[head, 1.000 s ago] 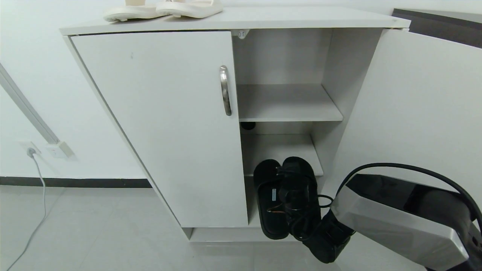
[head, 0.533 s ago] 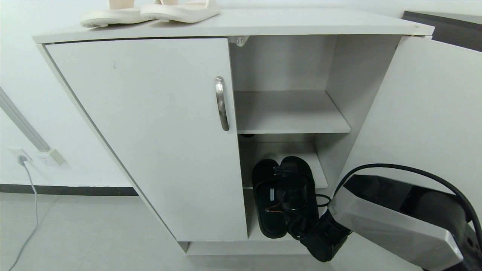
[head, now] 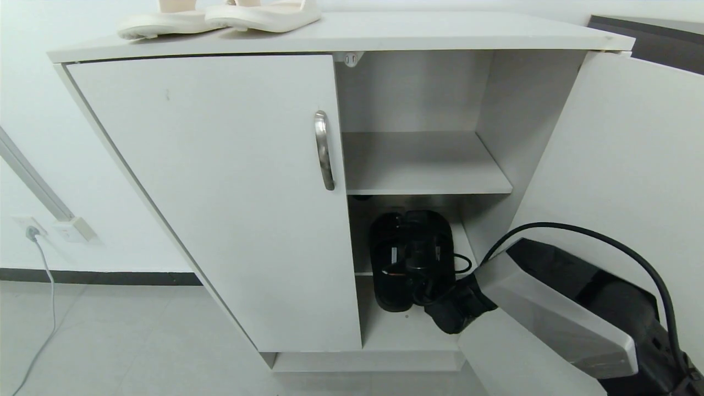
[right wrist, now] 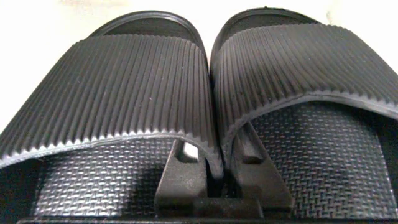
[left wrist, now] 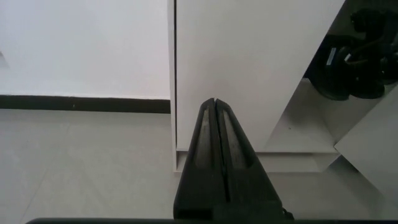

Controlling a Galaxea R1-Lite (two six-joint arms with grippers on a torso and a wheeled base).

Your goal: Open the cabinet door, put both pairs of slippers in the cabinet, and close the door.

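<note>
The white cabinet [head: 341, 34] has its left door [head: 209, 198] closed and its right door [head: 616, 165] swung open. A pair of black slippers [head: 410, 258] hangs tilted in the lower opening, its far ends under the upper shelf [head: 423, 162]. My right gripper [head: 424, 278] is shut on the pair; its fingers [right wrist: 186, 168] clamp the adjoining inner edges of the two ribbed straps [right wrist: 124, 87]. A pair of white slippers [head: 220, 16] lies on the cabinet top at the left. My left gripper [left wrist: 214, 124] is shut and empty, low before the closed door's base.
The closed door carries a metal handle [head: 323, 149]. A lower shelf [head: 465, 247] and the cabinet floor [head: 396, 333] lie around the black pair. A wall socket with a cable [head: 30, 234] is at the left, above grey floor tiles [head: 110, 341].
My right arm has pushed the black slippers up and deeper into the cabinet's lower opening. The head camera shifted between the earliest frame and the later ones.
</note>
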